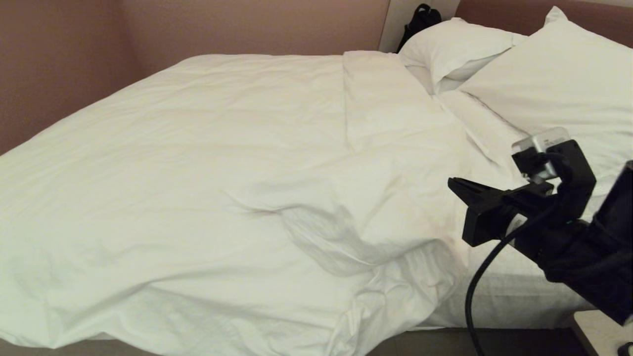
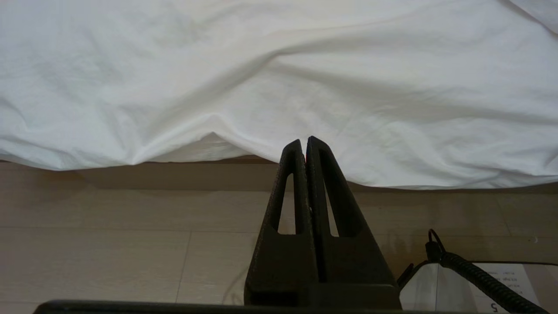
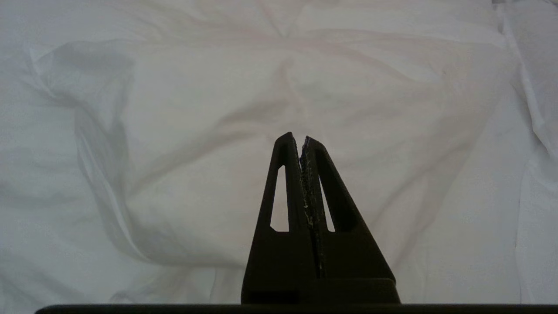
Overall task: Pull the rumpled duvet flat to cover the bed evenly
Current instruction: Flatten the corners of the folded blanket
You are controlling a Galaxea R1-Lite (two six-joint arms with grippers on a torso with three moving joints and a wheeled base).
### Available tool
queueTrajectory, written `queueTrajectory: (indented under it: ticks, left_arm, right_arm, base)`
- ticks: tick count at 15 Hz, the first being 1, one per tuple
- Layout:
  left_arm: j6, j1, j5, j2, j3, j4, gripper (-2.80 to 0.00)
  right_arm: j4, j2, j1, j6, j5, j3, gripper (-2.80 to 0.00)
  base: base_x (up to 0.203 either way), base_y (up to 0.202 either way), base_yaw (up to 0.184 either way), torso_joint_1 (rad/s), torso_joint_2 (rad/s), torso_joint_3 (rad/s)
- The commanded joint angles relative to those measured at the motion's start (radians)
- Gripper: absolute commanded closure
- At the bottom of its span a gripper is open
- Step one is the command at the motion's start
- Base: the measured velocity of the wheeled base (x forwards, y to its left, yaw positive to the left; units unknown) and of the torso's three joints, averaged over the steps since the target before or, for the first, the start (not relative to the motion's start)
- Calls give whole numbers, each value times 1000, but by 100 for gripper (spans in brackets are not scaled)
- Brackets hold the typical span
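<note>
The white duvet (image 1: 237,163) lies over most of the bed (image 1: 514,296), with a rumpled fold (image 1: 346,247) at its near right corner and a turned-back strip toward the pillows. My right gripper (image 1: 452,185) hovers above that corner, reaching in from the right. In the right wrist view the right gripper (image 3: 302,138) is shut with nothing in it, over creased duvet (image 3: 218,131). My left gripper (image 2: 304,140) is shut and empty, parked low by the duvet's hanging edge (image 2: 392,144); it is outside the head view.
Two plump white pillows (image 1: 455,49) (image 1: 554,84) lean on the brown headboard (image 1: 494,10). A black bag (image 1: 420,20) sits behind them. A pale nightstand corner (image 1: 598,331) is at the near right. Wooden floor (image 2: 130,244) runs under the bed's edge. Walls close the far side.
</note>
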Motion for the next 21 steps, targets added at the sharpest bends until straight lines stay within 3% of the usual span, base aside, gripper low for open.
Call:
queueTrajectory:
  ticks: [1,6,11,14,18,21]
  left_arm:
    - [0,0,0,0,0,1,0]
    - [0,0,0,0,0,1,0]
    - [0,0,0,0,0,1,0]
    - [0,0,0,0,0,1,0]
    - [0,0,0,0,0,1,0]
    - [0,0,0,0,0,1,0]
  right_arm:
    - [61,99,0,-3,-17,-99,0]
    - [287,209,3,-6,-61,-355,0]
    - [353,348,10,-1,-62,-493,0]
    - [356,399,73,-23,-68,-498,0]
    - [397,337,195,-95,-168,-420,0]
    - [435,312,273,-111,-180,-378,0]
  base:
    - [0,0,0,0,0,0]
    - [0,0,0,0,0,0]
    - [0,0,0,0,0,0]
    - [0,0,0,0,0,0]
    - [0,0,0,0,0,0]
    - [0,0,0,0,0,0]
